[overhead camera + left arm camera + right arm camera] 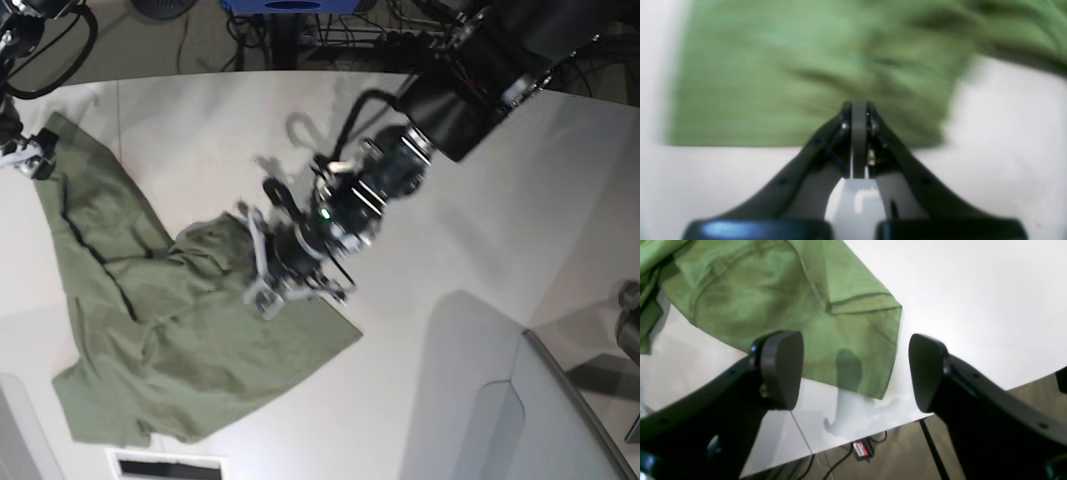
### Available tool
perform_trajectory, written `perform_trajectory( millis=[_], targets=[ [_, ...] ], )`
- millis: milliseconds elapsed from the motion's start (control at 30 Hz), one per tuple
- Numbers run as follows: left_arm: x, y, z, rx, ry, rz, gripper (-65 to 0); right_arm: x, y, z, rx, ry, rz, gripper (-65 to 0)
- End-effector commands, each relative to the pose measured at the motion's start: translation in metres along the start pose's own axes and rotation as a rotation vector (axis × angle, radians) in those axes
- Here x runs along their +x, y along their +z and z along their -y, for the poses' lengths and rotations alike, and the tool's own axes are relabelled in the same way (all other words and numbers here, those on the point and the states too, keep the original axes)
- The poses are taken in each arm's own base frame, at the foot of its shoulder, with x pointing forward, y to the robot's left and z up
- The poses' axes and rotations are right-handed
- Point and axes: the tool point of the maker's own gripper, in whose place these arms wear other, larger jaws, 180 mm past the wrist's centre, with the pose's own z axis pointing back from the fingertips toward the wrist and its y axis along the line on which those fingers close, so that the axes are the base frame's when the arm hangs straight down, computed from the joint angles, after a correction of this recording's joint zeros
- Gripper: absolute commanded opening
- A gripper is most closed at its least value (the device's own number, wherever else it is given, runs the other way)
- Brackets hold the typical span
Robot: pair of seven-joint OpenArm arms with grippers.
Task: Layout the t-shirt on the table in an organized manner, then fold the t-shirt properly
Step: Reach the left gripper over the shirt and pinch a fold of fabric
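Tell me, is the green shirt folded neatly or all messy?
Messy. The t-shirt lies rumpled and bunched on the table, not spread flat or folded.

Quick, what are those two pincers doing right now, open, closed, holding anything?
Left pincer: closed, over the olive-green cotton t-shirt; whether cloth is pinched cannot be told.
Right pincer: open, holding nothing, above the shirt's corner.

Right claw (857,373) gaping above t-shirt (773,300) corner near table (973,290) edge.
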Motion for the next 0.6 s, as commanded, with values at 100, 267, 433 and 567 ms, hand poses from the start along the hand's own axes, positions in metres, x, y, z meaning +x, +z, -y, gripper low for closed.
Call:
perform_trajectory(
  millis=[100,267,433,567],
  targets=[
    [0.083,0.024,-0.046,0.074,-0.016,0.145,-65.0,0.018,0.002,-0.002,0.007,0.006,0.052,-19.5],
    [0.114,0.044,-0.071,0.120,-0.053,0.145,-65.0,0.021,0.001,-0.004,0.012,0.004,0.059,-19.5],
    [0.074,0.034,-0.043,0.071,0.003,0.063,-65.0,0.022,0.001,-0.005,0.013,0.004,0.061,-19.5],
    [0.039,0.026,-0.019,0.033,0.044,-0.010,-29.3,0.021,0.001,-0.005,0.014,0.003,0.060,-19.5]
  ],
)
